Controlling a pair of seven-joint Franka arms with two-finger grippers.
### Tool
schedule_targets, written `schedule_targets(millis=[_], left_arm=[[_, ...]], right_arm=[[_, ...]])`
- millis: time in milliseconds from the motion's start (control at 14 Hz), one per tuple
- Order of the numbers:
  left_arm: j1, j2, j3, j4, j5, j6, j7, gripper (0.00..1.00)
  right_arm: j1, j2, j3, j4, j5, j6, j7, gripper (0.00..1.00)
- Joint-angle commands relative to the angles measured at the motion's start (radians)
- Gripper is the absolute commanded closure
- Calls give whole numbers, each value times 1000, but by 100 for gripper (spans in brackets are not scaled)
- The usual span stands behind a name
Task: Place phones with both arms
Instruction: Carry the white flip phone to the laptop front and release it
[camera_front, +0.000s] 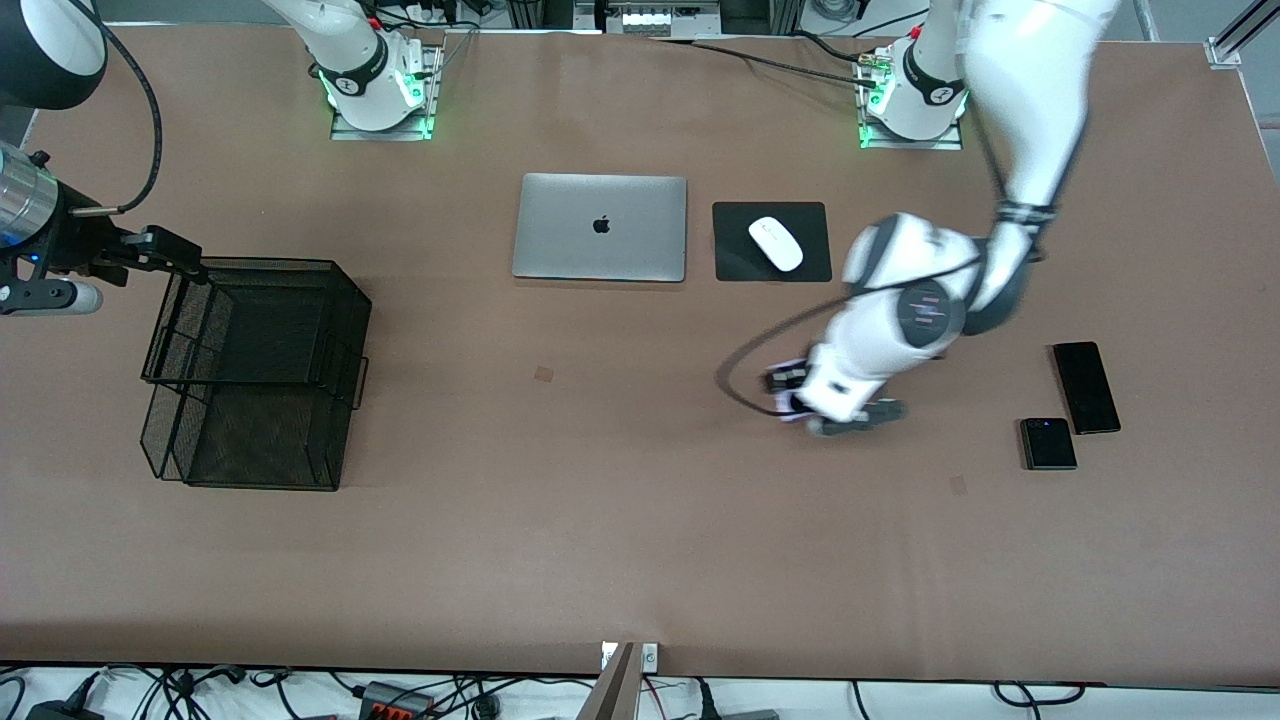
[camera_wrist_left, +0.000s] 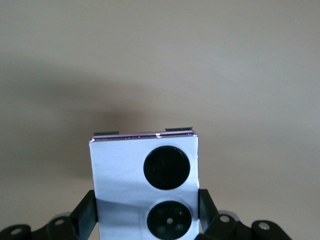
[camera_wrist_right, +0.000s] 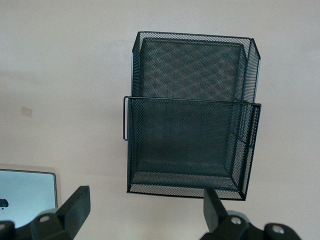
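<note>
My left gripper (camera_front: 788, 392) is shut on the small squarish lilac phone (camera_wrist_left: 145, 175), which has two black circles. Its fingers (camera_wrist_left: 206, 205) press on the phone's two side edges, and it holds the phone over bare table nearer the front camera than the mouse pad. Only a lilac sliver (camera_front: 790, 413) shows in the front view. The small squarish black phone (camera_front: 1048, 443) and the longer black slab (camera_front: 1086, 387) lie side by side toward the left arm's end. My right gripper (camera_front: 178, 258) is open and empty over the mesh tray's rim, also in its wrist view (camera_wrist_right: 145, 210).
A black wire mesh tray with two tiers (camera_front: 250, 370) stands toward the right arm's end and is in the middle of the right wrist view (camera_wrist_right: 190, 125). A closed silver laptop (camera_front: 600, 227) and a white mouse (camera_front: 776, 243) on a black pad (camera_front: 740, 260) lie near the bases.
</note>
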Motion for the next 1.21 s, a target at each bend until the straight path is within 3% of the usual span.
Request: schedule_targets(millis=[0, 71, 214, 499, 713, 1141], left_arm=[[-191, 177, 100, 247, -13, -13, -60, 62], [-251, 235, 140, 337, -14, -13, -77, 64], [-308, 326, 151, 453, -5, 4, -71, 65], [-410, 432, 185, 613, -7, 59, -69, 66], [-482, 503, 255, 671, -5, 147, 15, 66], [-534, 552, 261, 674, -3, 153, 31, 64]], right_arm=[[-11, -4, 9, -1, -12, 9, 3, 0], [-10, 2, 9, -1, -12, 9, 3, 0], [-5, 12, 9, -1, -12, 9, 3, 0], [-7, 18, 9, -1, -12, 9, 2, 0], [-11, 16, 9, -1, -9, 12, 0, 0], [-4, 18, 9, -8, -8, 12, 5, 0]])
